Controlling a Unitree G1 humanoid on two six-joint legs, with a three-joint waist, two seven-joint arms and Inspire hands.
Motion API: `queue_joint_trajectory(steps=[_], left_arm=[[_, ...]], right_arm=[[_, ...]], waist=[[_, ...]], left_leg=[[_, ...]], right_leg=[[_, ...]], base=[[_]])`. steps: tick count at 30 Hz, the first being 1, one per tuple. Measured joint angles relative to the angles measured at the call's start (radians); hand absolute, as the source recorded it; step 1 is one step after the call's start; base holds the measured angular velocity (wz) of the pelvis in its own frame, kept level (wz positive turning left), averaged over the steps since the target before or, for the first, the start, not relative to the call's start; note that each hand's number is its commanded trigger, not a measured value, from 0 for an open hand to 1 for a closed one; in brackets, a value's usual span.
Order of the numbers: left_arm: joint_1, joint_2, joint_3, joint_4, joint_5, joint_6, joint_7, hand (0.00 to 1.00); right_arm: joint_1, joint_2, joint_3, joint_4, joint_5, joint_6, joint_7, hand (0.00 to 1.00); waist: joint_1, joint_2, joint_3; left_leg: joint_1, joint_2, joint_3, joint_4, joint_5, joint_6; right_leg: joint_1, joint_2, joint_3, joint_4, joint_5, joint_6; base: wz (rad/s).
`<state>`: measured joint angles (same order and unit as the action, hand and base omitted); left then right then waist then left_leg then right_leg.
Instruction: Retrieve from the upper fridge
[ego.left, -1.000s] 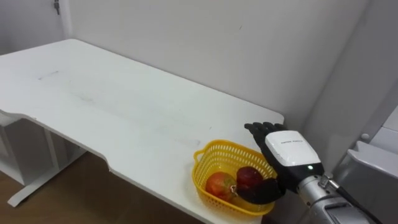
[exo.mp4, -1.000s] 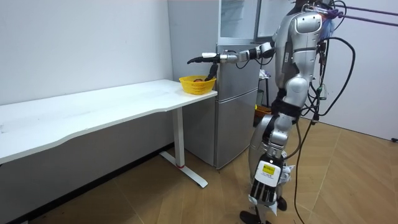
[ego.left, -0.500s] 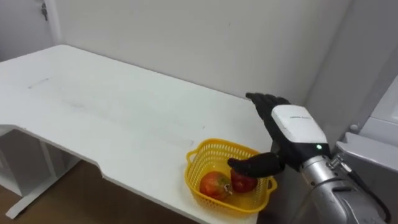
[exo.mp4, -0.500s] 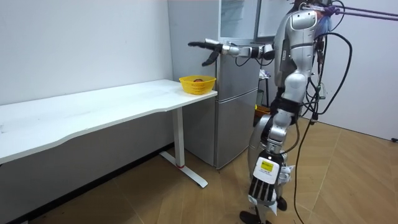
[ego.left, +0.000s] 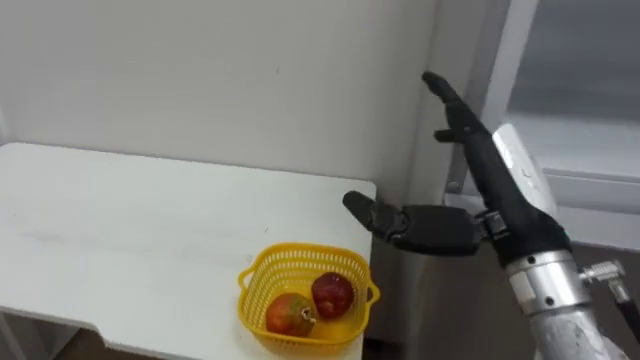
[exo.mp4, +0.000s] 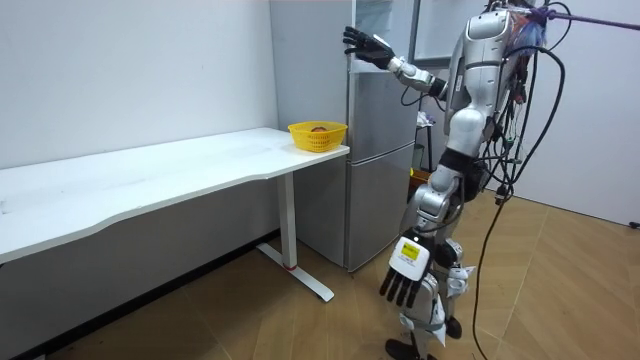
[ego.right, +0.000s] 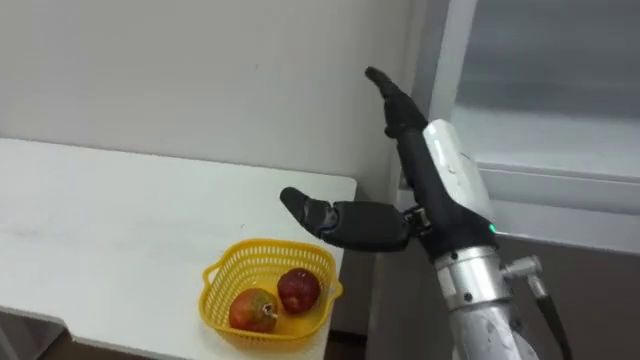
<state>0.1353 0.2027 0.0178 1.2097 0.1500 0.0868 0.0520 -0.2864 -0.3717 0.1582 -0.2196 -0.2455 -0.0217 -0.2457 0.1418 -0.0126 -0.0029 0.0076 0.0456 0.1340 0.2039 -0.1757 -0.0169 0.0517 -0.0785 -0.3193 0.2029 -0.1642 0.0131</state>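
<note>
1. You are seeing the robot standing by the fridge (exo.mp4: 381, 150), holding its right hand (ego.left: 508, 188) up beside it, fingers straight, thumb spread, gripping nothing.
2. Its left hand (exo.mp4: 405, 285) is hanging low with fingers relaxed.
3. Two red fruits (ego.left: 332, 293) are lying in the yellow basket (ego.left: 300, 253) at the white table (ego.left: 120, 230) corner.

White table (ego.left: 130, 220); yellow basket (ego.left: 252, 298) stands on its right end, near the front edge.

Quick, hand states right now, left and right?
Left hand: open, hanging low by the leg, holding nothing.
Right hand: open, fingers straight, raised by the fridge, holding nothing.
</note>
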Motion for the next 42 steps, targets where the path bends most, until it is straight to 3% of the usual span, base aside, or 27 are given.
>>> queue_joint_trajectory(steps=[5, 8, 14, 20, 24, 32, 42], left_arm=[[0.014, -0.001, 0.005, -0.002, -0.002, -0.006, -0.003, 0.0], [0.017, -0.013, 0.005, 0.002, -0.002, -0.009, -0.001, 0.0], [0.014, -0.032, 0.0, 0.0, -0.002, -0.031, 0.005, 0.0], [0.025, -0.032, -0.008, 0.0, -0.011, -0.032, 0.021, 0.0], [0.041, -0.032, -0.014, 0.001, -0.015, -0.045, 0.025, 0.0], [0.052, -0.033, -0.032, 0.002, -0.041, -0.051, 0.017, 0.0], [0.061, -0.034, -0.03, 0.007, -0.041, -0.047, 0.015, 0.0]], right_arm=[[0.084, 0.063, -0.038, -0.036, 0.028, -0.02, -0.001, 0.0], [0.149, 0.079, -0.039, -0.039, 0.03, -0.023, 0.005, 0.0], [0.214, 0.136, -0.069, -0.097, 0.051, -0.048, 0.01, 0.0], [0.274, 0.148, -0.07, -0.143, 0.116, -0.067, 0.004, 0.0], [0.302, 0.184, -0.071, -0.156, 0.138, -0.078, -0.004, 0.0], [0.343, 0.185, -0.073, -0.156, 0.136, -0.081, -0.04, 0.0], [0.41, 0.185, -0.099, -0.158, 0.088, -0.116, -0.087, 0.0]], waist=[[-0.022, -0.006, -0.0027], [-0.034, -0.011, -0.0045], [-0.062, 0.001, 0.0012], [-0.088, 0.015, -0.0006], [-0.112, 0.025, -0.0058], [-0.123, 0.024, -0.003], [-0.14, 0.022, -0.0028]], left_leg=[[0.021, 0.0, 0.012, -0.007, 0.0, 0.0], [0.022, 0.0, 0.02, -0.009, 0.0, 0.0], [0.02, 0.006, 0.04, -0.019, -0.002, -0.003], [0.03, 0.011, 0.064, -0.025, -0.004, -0.005], [0.036, 0.011, 0.066, -0.036, -0.004, -0.005], [0.041, 0.012, 0.074, -0.037, -0.005, -0.006], [0.046, 0.012, 0.085, -0.037, -0.006, -0.006]], right_leg=[[0.001, 0.003, 0.02, -0.004, -0.001, 0.001], [-0.001, 0.004, 0.028, -0.004, 0.0, 0.002], [-0.004, 0.012, 0.045, -0.019, 0.001, 0.002], [-0.011, 0.016, 0.062, -0.016, 0.001, 0.001], [-0.013, 0.018, 0.067, -0.015, 0.002, 0.001], [-0.007, 0.019, 0.071, -0.013, 0.002, 0.0], [-0.006, 0.02, 0.086, -0.02, 0.002, 0.001]], base=[[-0.11], [-0.08], [-0.07], [-0.09], [-0.06], [0.0], [-0.03]])
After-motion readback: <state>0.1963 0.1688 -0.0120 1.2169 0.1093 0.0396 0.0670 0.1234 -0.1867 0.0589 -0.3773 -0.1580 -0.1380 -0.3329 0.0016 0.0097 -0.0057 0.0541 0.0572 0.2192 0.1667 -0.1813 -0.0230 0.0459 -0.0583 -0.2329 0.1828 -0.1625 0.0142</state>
